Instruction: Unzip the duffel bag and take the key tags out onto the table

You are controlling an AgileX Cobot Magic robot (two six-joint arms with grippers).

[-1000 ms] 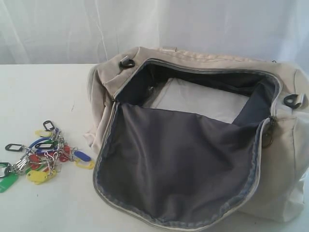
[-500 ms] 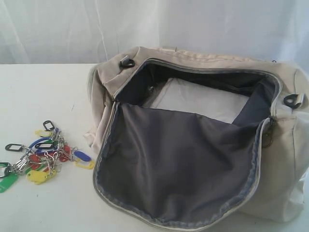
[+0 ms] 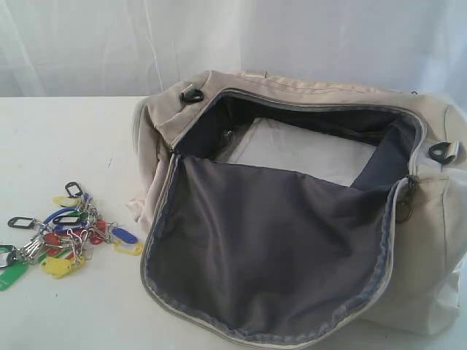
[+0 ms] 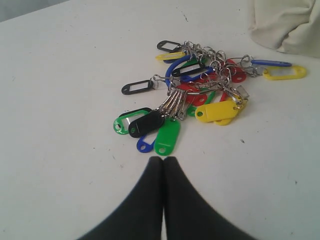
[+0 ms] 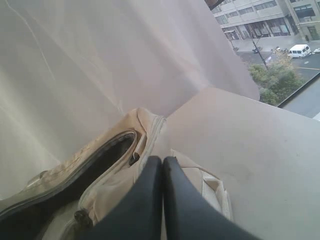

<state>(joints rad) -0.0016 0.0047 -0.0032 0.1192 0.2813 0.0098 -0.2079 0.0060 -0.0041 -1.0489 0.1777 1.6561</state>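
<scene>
From the exterior camera, you see the duffel bag (image 3: 270,255) lying unzipped on the white tabletop (image 3: 58,138), its dark lining folded out and the key tags (image 3: 69,233) heaped beside its left end. Your left wrist camera shows the left claw (image 4: 163,159) pressed together, empty, near the tags. Your right wrist camera shows the right claw (image 5: 162,159) pressed together, empty, over the bag.

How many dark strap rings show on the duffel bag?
2. In the exterior view, one ring at the duffel bag's left end, the other ring at its right end. Others may be hidden.
</scene>
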